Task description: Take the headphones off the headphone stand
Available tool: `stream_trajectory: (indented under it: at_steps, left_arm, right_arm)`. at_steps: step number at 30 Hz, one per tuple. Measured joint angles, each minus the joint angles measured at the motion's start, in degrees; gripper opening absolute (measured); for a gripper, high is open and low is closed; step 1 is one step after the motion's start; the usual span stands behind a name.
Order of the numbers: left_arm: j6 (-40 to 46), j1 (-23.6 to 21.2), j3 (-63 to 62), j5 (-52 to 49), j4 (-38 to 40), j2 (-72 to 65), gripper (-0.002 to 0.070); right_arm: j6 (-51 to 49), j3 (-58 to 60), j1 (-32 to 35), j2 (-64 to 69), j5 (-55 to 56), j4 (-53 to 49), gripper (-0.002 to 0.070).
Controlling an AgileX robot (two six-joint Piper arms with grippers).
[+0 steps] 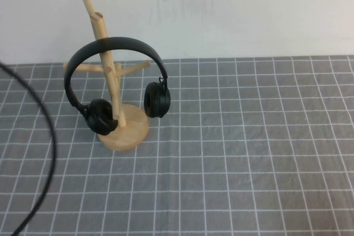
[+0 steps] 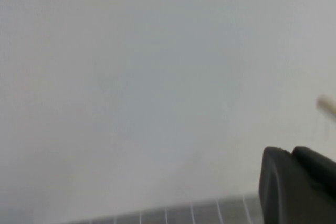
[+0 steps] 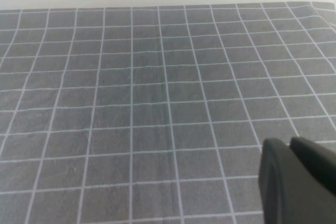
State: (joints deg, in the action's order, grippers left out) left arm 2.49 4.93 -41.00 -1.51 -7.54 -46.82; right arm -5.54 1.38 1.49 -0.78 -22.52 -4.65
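Two ear cups of headphones (image 1: 119,75) hanging on headphone stand (image 1: 123,132), frame's upper left; left gripper (image 2: 296,187) and right gripper (image 3: 296,179) at wrist-view lower right corners, spread impossible to tell.

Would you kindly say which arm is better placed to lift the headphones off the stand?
Probably left: the headphones hang on the headphone stand on the robot's left side. Neither claw shows in the high view.

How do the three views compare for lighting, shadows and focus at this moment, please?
High view: even, soft light, headphones and headphone stand fairly sharp, faint shadow. Left wrist view: soft, mostly blank wall, left hand a dark blur. Right wrist view: grid cloth clear, right hand blurred at the corner.
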Motion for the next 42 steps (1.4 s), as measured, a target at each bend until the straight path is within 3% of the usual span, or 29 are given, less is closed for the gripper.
stream_trajectory:
  at_steps: [6,11,14,16,21,24,31,42]
  left_arm:
    - [-0.14,6.7,0.0,-4.78,-9.73,-12.97,-0.0003]
    - [-0.14,13.72,0.0,-5.56,-11.63,-16.33,-0.0003]
    - [-0.14,15.66,0.0,-2.28,-12.09,-17.04,0.0018]
    - [-0.14,15.9,0.0,-0.74,-12.86,-17.51,0.0092]
    - [-0.14,16.03,0.0,0.81,-18.73,-20.04,0.0467]
    - [-0.14,16.03,0.0,2.36,-22.27,-22.83,0.0545]
    - [2.19,16.03,-0.44,8.69,-24.36,-29.38,0.0564]
    - [2.51,16.03,-3.98,7.6,-21.69,-30.3,0.0564]
  right_arm:
    - [0.0,0.0,0.0,0.0,0.0,0.0,-0.0008]
    - [0.0,0.0,0.0,0.0,0.0,0.0,-0.0008]
    - [0.0,0.0,0.0,0.0,0.0,0.0,-0.0008]
    - [0.0,0.0,0.0,0.0,0.0,0.0,-0.0008]
    - [0.0,0.0,0.0,0.0,0.0,0.0,-0.0008]
    - [0.0,0.0,0.0,0.0,0.0,0.0,-0.0008]
    - [0.0,0.0,0.0,0.0,0.0,0.0,-0.0008]
    - [0.0,0.0,0.0,0.0,0.0,0.0,-0.0008]
